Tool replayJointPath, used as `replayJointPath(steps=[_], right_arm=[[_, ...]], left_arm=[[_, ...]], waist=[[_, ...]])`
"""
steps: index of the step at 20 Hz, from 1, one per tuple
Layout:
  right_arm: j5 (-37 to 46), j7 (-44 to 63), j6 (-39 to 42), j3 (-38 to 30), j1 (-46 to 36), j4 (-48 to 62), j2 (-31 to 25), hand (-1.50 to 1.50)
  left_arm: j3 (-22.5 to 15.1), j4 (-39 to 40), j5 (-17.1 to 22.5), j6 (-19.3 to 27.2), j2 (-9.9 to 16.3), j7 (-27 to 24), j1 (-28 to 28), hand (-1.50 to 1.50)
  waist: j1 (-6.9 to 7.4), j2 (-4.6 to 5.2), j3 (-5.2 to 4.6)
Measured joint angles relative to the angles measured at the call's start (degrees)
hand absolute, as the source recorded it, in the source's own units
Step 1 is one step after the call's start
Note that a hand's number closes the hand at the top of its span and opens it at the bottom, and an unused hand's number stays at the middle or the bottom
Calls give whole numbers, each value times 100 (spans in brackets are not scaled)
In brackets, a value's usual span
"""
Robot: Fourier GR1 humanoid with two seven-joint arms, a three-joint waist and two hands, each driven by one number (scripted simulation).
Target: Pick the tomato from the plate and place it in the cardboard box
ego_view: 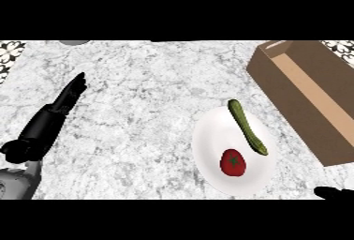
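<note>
Two things lie on the white plate (214, 140): the tomato (233, 162) toward its near side, and a long green cucumber (247, 126) beyond it, running away toward the cardboard box (304, 98); the two look just apart, not touching. Your right hand (336, 192) shows only as a dark sliver at the lower right edge, so you cannot tell how its fingers stand; the tomato sits up and to the left of them, with bare plate between. Your left hand (59, 112) rests well off to the left, fingers (75, 86) straight and released, holding nothing, far from the plate. Nothing has been picked yet. Judge the tomato as light, round, smooth-skinned and a little soft: it will likely roll on the plate if nudged from one side, and it may bruise or slip out if pinched at its top. Take it across its widest middle, thumb on one flank and fingers on the other, coming from the side away from the cucumber so you don't drag that along. The box stands open-topped beyond the fingers, to the right of the plate.
</note>
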Motion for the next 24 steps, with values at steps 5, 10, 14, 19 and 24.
replayJointPath(steps=[5, 10, 14, 19, 24], right_arm=[[574, 1060, 675, 409, 78, -584, -590, -150], [853, 2419, 1550, 1168, -316, -1152, -974, -150], [872, 3517, 2217, 1831, -1073, -1217, -927, -150], [949, 4654, 2773, 2762, -1993, -1027, -331, -150], [976, 5134, 2933, 3424, -2768, -479, 487, -150]], left_arm=[[-111, 143, -106, -68, -157, -79, -163, 0], [-182, 154, -169, -124, -244, -14, -329, 0], [-184, 304, -200, -226, -296, -73, -482, 0], [-158, 465, -249, -279, -390, -152, -545, 0], [-135, 581, -328, -279, -483, -150, -635, 0]], waist=[[124, 29, -6], [298, 50, -13], [405, 73, -16], [441, 70, -14], [418, 58, -12]])
